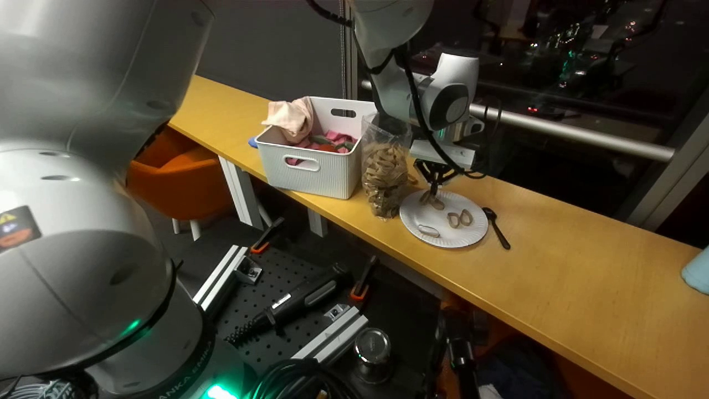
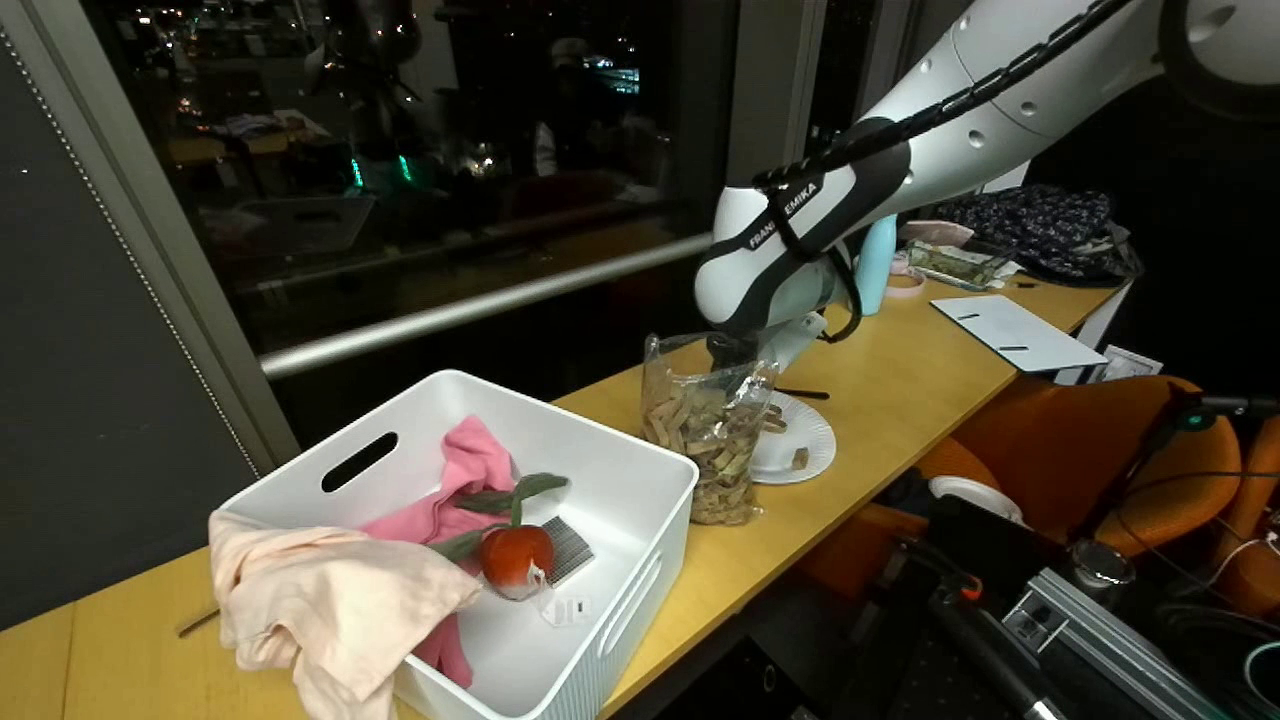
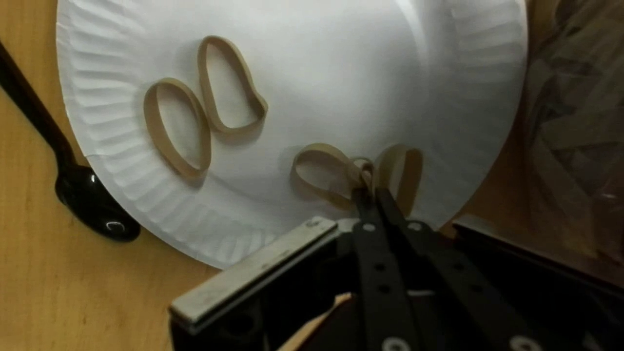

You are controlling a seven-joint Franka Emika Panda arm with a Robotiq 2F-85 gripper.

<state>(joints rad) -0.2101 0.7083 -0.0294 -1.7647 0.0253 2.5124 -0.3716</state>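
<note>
My gripper (image 1: 433,189) points down over a white paper plate (image 1: 468,233) on the table. In the wrist view the fingers (image 3: 370,191) are nearly together, pinching part of a tan rubber band (image 3: 363,170). A band loop (image 3: 317,146) lies left of the fingertips and another band (image 3: 412,175) lies right of them. Which loops are pinched is hard to tell. Two more rubber bands (image 3: 178,129) lie apart on the plate (image 3: 341,87). Another band (image 1: 427,231) lies near the plate's front edge. In an exterior view a clear bag (image 2: 720,460) of rubber bands partly hides the gripper.
The bag (image 1: 385,174) stands beside the plate. A black spoon (image 1: 498,230) lies on its other side. A white bin (image 1: 310,169) with cloths and a red item (image 2: 517,555) stands past the bag. A window rail (image 2: 480,308) runs behind. A blue bottle (image 2: 877,265) stands farther along.
</note>
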